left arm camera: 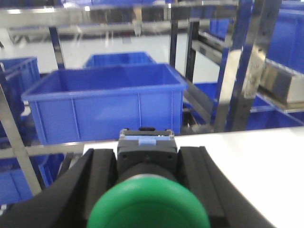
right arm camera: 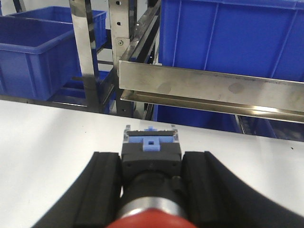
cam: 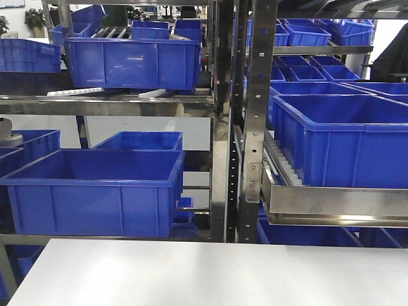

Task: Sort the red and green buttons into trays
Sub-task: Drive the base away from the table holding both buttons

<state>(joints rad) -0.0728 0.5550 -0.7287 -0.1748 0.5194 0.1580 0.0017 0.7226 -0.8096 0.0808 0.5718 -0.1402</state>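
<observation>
Shelving (cam: 223,95) of bright steel fills the far side, its racks loaded with deep, ribbed blue plastic crates (cam: 95,185). Below it runs the flat, matt white surface (cam: 210,274).

Neither the green nor the red tray shows in any view. Which way the trays lie from either arm cannot be told, and the coming move depends on exactly that.

The left claw (left arm camera: 147,153) is clenched on the green button (left arm camera: 148,211), with smooth black fingers pressed to both sides of its squarish black body. The right claw (right arm camera: 151,154) grips the red button (right arm camera: 152,167) the same way.

Each button lies lengthwise along its claw. The rounded glossy cap is nearest the camera, and the boxy end with its small pale-blue tab points toward the racks. Whether either button touches the surface cannot be made out.

Judging by this, each arm has one colour in hand, and what remains is carrying each button to its matching tray.
</observation>
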